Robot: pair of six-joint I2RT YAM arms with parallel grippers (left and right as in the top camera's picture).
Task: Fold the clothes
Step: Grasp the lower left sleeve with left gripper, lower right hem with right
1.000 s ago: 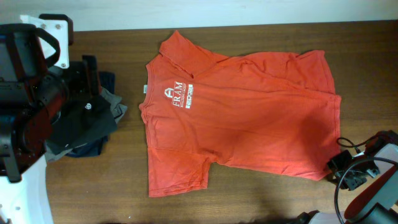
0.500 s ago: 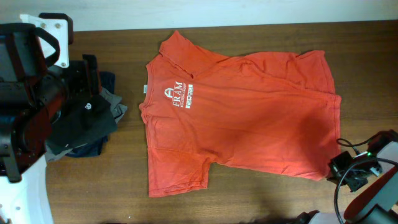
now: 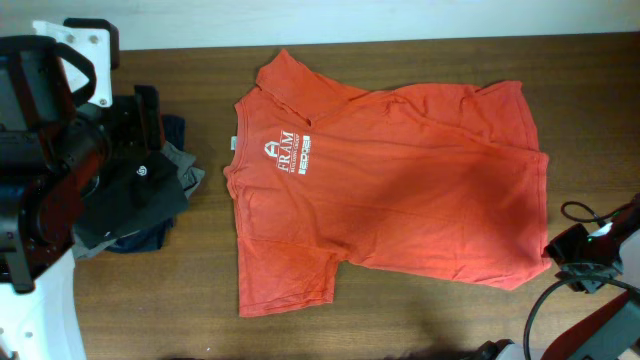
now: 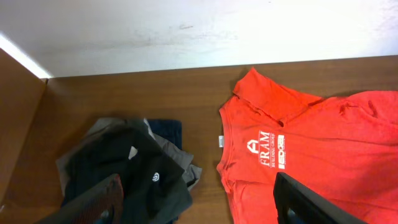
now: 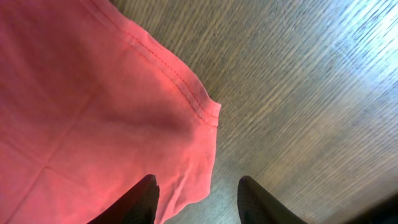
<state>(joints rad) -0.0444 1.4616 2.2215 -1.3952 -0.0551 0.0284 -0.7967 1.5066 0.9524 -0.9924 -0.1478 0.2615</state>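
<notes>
The clothes, a red-orange short-sleeved shirt (image 3: 400, 190), lie spread flat in the middle of the table, with the white lettering (image 3: 291, 155) toward the left. My right gripper (image 3: 565, 252) is at the shirt's lower right corner. In the right wrist view that gripper (image 5: 198, 190) is open just above the hem corner (image 5: 186, 124), and one finger (image 5: 146, 202) is over the cloth. It holds nothing. My left gripper (image 4: 199, 202) hangs wide open above the gap between the dark pile and the shirt's collar side (image 4: 261, 99).
A pile of folded black, grey and navy garments (image 3: 140, 205) sits at the left under the left arm (image 3: 50, 150). Bare wooden tabletop (image 3: 420, 320) runs along the front. A pale wall (image 4: 186, 31) borders the far edge.
The right gripper has drawn back to the right from the shirt's lower right corner. The shirt and the left arm have not moved.
</notes>
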